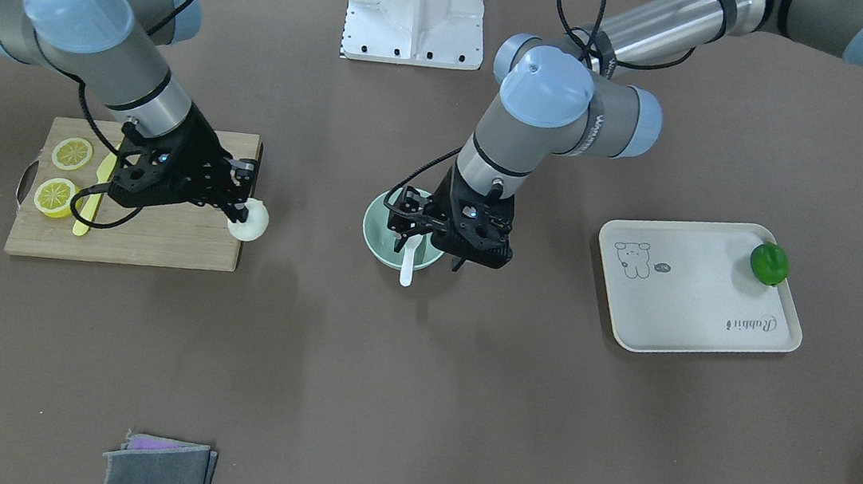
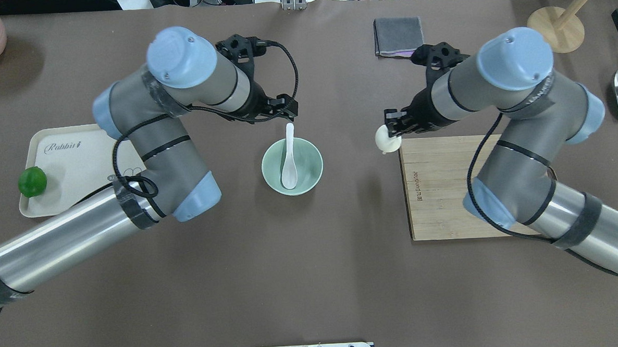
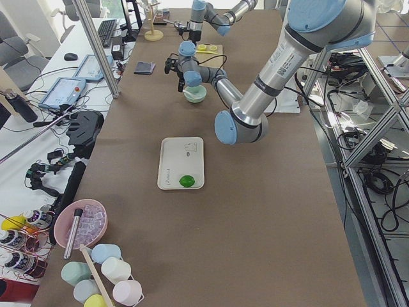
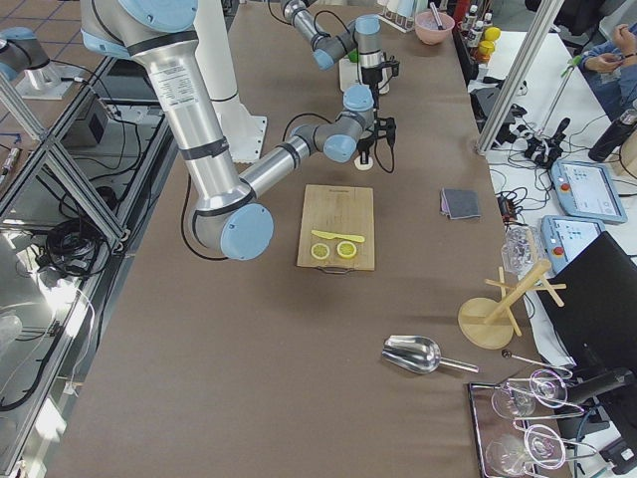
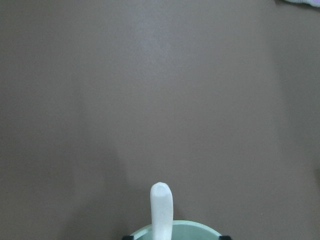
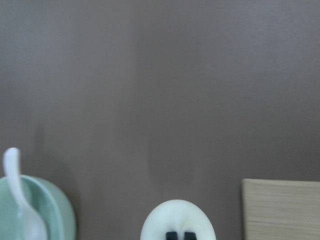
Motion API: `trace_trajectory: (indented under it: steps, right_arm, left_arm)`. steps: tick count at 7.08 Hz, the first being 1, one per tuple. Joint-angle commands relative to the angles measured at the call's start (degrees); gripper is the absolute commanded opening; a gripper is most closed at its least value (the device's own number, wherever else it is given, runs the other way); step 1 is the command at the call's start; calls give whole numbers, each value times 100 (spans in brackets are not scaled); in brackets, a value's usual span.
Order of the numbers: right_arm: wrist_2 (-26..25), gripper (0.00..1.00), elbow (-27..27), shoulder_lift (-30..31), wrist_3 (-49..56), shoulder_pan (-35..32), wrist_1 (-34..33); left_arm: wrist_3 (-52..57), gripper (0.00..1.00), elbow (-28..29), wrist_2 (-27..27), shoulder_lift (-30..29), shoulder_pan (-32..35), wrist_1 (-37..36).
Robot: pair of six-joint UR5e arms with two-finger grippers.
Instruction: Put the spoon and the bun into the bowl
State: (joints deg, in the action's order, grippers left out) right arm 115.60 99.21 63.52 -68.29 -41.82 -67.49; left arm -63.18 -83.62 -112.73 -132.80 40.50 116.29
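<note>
Gripping bun with right gripper just beside board corner, well apart from bowl with spoon inside near wide-open left gripper; probably light, soft, squashable, so pinch gently across sides, avoid crushing.

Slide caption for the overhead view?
Spoon lies in bowl, left gripper open; right gripper holds bun at corner of cutting board.
</note>
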Motion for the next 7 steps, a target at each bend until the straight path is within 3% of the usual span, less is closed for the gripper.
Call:
trace_trajectory:
  steps: [1,3,4,5,6,7]
  right_arm:
    - [-1017,0,-94,-1196,-858,847,-823]
    - [-1644,0,-260,-1560,-1221,1403,-906]
    - [-1690,19,-531,-1701,-1222,1431,-862]
    - [-1690,90,-560,-1676,-1204,1423,-853]
    - [-1690,99,-560,-1676,-1213,1423,-836]
    - [-1656,100,-491,-1650,-1169,1335,-835]
  left_arm:
    - [1152,99,-661,-710,1066,876,-10]
    - [2051,99,-1172,-1336,1982,1571,-1]
    - [2247,99,-1209,-1557,2186,1784,7]
    - [2257,99,-1227,-1568,2266,1794,25]
    - [2258,99,-1227,-1550,2276,1795,25]
    - [2258,99,-1218,-1550,2276,1812,16]
